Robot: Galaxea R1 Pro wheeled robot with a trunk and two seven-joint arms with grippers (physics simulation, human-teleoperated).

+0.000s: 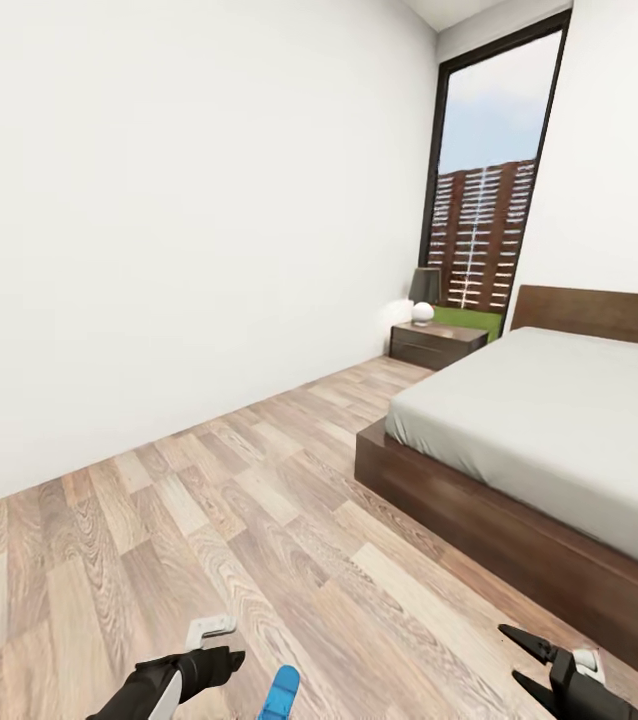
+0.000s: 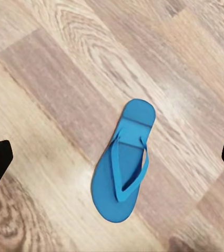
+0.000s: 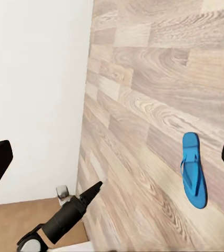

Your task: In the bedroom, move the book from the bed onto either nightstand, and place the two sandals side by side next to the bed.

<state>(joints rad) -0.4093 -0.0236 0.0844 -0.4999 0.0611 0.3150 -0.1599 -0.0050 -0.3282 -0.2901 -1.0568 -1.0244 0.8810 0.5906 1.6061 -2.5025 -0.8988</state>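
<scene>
The task looks barely begun: one sandal (image 2: 123,167) lies loose on the floor (image 1: 259,520) below the spread left hand (image 1: 221,655), well apart from the bed (image 1: 549,430); the right hand (image 1: 524,660) is spread and holds nothing.

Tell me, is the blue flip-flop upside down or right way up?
Right way up. The sandal lies flat on the wooden floor with its straps facing up.
</scene>
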